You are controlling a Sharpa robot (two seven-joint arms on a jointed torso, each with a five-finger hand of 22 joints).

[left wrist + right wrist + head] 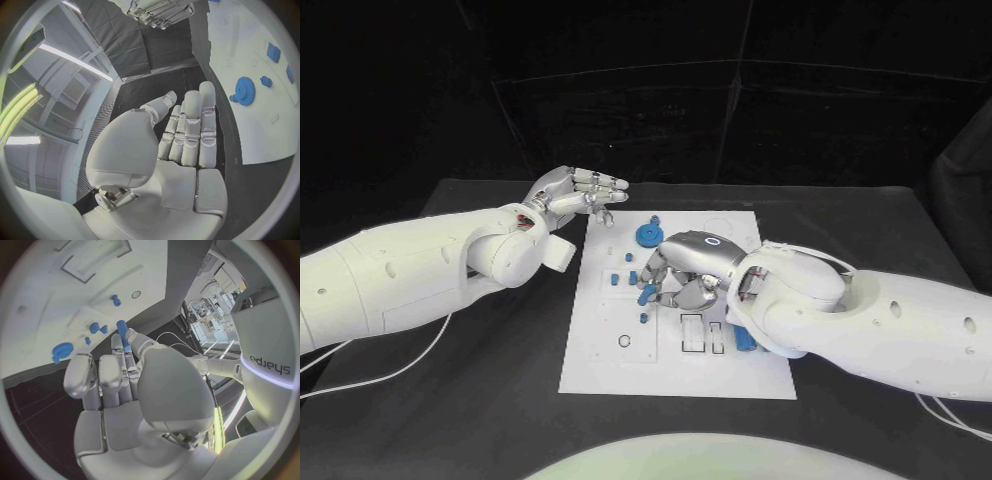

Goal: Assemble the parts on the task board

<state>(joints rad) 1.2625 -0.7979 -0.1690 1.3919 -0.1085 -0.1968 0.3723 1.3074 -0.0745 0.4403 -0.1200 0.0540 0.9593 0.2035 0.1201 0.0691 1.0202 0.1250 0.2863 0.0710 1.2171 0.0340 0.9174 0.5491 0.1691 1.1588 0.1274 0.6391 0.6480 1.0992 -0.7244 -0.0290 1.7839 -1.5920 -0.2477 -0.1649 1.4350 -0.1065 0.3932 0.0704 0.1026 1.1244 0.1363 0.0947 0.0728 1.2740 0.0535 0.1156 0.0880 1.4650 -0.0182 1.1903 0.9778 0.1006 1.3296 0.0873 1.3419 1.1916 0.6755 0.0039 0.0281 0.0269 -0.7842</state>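
Note:
The white task board (pixel 733 375) lies in the middle of the black table. My right hand (pixel 687 270) hovers over the board's middle and pinches a short blue peg (pixel 646 295) between thumb and finger; the right wrist view shows the peg (pixel 122 332) at the fingertips above the board (pixel 37 300). A blue gear (pixel 648 236) lies flat near the board's far edge, also seen as gear (pixel 245 90) and gear (pixel 62 349). My left hand (pixel 581 195) hangs above the board's far left corner, fingers stretched out and holding nothing (pixel 187 135).
Several small blue parts (pixel 629 257) stand on the board's left half, and another blue piece (pixel 747 343) lies beside two rectangular slots (pixel 694 333) under my right forearm. An oval slot (pixel 626 342) sits near the board's left side. Black table (pixel 444 400) surrounds the board.

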